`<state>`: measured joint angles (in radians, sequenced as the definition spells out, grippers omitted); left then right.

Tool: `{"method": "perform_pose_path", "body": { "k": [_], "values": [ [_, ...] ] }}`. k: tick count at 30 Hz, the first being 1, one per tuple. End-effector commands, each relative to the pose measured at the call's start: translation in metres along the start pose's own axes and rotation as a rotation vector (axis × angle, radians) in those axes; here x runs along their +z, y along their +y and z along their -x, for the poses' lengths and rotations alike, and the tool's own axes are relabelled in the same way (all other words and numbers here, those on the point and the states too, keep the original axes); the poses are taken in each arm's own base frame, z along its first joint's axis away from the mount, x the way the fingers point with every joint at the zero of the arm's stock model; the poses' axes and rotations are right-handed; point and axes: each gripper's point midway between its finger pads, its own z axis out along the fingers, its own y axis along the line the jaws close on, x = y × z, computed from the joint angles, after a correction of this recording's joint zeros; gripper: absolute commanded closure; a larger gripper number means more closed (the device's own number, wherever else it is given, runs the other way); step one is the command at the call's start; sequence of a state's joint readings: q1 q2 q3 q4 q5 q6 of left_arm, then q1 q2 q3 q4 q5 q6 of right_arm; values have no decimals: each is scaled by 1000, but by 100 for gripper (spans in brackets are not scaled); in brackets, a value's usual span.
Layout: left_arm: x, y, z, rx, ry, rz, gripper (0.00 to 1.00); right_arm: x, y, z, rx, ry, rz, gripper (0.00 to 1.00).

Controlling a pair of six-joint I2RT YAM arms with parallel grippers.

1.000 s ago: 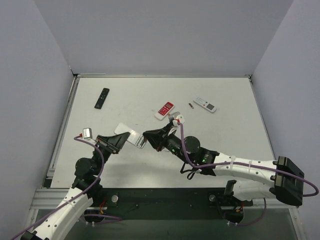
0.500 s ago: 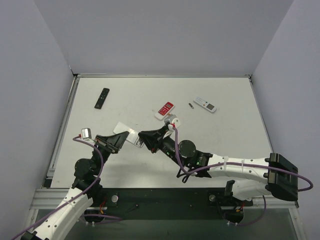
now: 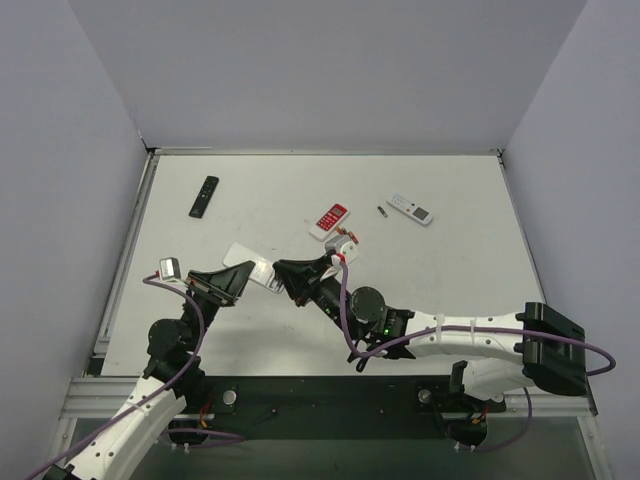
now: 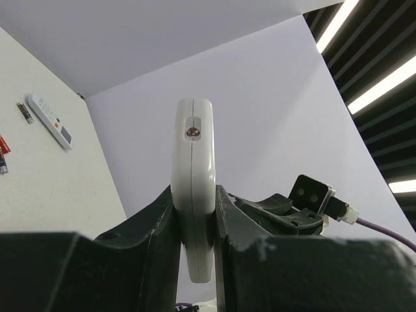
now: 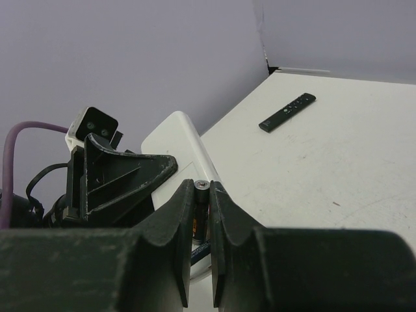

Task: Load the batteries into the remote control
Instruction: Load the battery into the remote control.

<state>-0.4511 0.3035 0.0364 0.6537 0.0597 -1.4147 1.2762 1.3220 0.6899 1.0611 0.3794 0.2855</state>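
My left gripper is shut on the white remote control and holds it above the table. In the left wrist view the remote stands edge-on between the jaws of the left gripper. My right gripper is shut on a dark and orange battery, whose metal end points up between the jaws of the right gripper. The battery sits right against the remote's white back, beside the left gripper. Another battery lies on the table right of centre, on the far half.
A red-and-white remote lies just beyond the grippers. A slim black remote lies at the far left and also shows in the right wrist view. Another white remote with buttons lies beside the loose battery. Grey walls enclose the table.
My right gripper has moved left with the battery, closing in on the remote's back. My left gripper has shifted slightly left and away with the remote.
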Motion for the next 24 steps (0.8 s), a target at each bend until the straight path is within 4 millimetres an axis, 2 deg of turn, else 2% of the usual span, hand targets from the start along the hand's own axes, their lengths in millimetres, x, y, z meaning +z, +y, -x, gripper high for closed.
{"method": "perform_pose_path", "body": {
  "k": [1,9,16,24],
  "values": [
    [-24,55,-7,-59,-11,71,100,3,7,10,24,-39,-17,100],
    [-22,50,-2,-80,-42,54,100,2,15,3,33,-17,-21,99],
    [-22,48,-1,-92,-43,50,100,0,15,-2,35,-4,-41,99],
    [-22,50,8,-113,-98,58,100,-3,16,-7,33,10,-49,99]
  ]
}}
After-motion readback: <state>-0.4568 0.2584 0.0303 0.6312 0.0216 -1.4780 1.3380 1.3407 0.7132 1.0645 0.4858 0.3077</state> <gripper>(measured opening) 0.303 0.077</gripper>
